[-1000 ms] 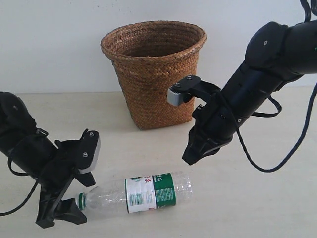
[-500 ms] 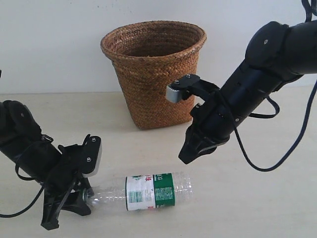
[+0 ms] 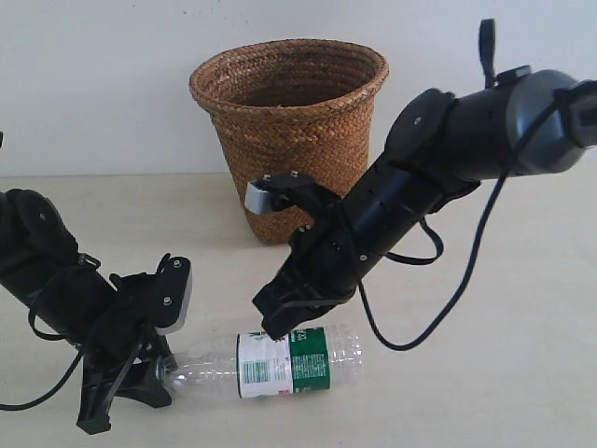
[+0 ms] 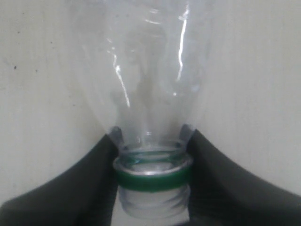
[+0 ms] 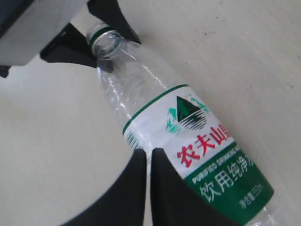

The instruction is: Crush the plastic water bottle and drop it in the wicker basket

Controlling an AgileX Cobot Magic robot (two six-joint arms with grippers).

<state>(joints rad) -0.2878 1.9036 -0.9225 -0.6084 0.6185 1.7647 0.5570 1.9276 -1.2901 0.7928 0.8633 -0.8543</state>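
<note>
On table (image 3: pixel 494 373): one plastic water bottle (image 3: pixel 280 362), neck clamped in left gripper (image 4: pixel 151 135); right gripper (image 5: pixel 149 153) closed empty; one wicker basket (image 3: pixel 289 159).

From out front, the neck of the plastic water bottle (image 3: pixel 289 362) is lost behind the left gripper (image 3: pixel 157 370), and the right arm (image 3: pixel 410 201) covers part of the wicker basket (image 3: pixel 280 140). The right wrist view cuts off the bottle's base.

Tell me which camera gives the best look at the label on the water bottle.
The right wrist view: the label on the plastic water bottle is close and large, with red characters and mountain logo legible. The exterior view shows it small and side-on. The left wrist view shows only the clear neck and shoulder, no label.
</note>
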